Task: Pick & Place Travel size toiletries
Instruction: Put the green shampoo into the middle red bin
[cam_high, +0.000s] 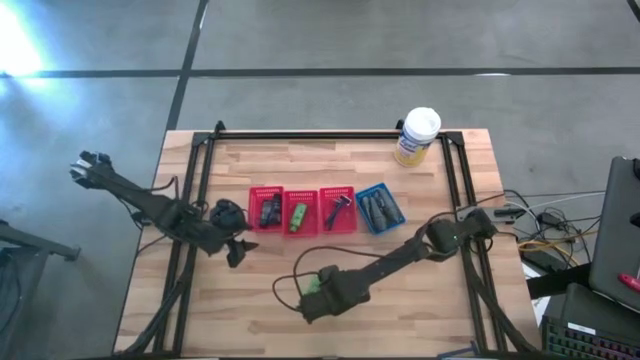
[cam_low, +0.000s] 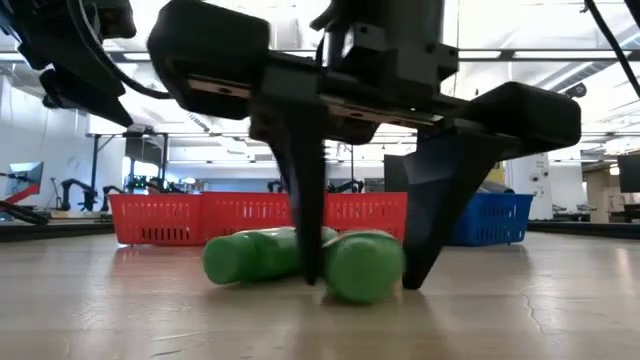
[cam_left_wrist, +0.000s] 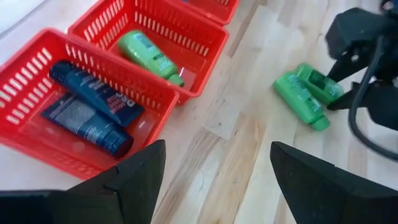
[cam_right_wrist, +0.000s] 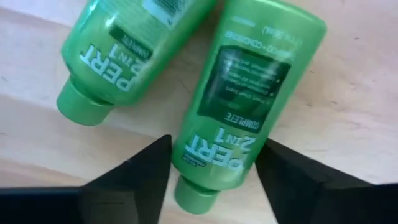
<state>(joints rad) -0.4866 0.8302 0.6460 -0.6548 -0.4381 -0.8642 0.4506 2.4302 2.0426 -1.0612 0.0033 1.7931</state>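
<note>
2 green Pert 2-in-1 bottles lie on the table, touching. The nearer bottle (cam_right_wrist: 242, 93) sits between the right gripper (cam_right_wrist: 211, 171) fingers, its long axis crosswise to their closing line. Jaws apart, straddling it, not yet clamped. Right arm reaches steeply down; left gripper (cam_left_wrist: 214, 177) waits open by the red baskets (cam_left_wrist: 93, 68).

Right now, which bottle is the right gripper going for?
Find the row of red baskets; on bare wood in front lie two green bottles. The right gripper straddles one bottle. Its twin touches it but lies outside the fingers.
</note>
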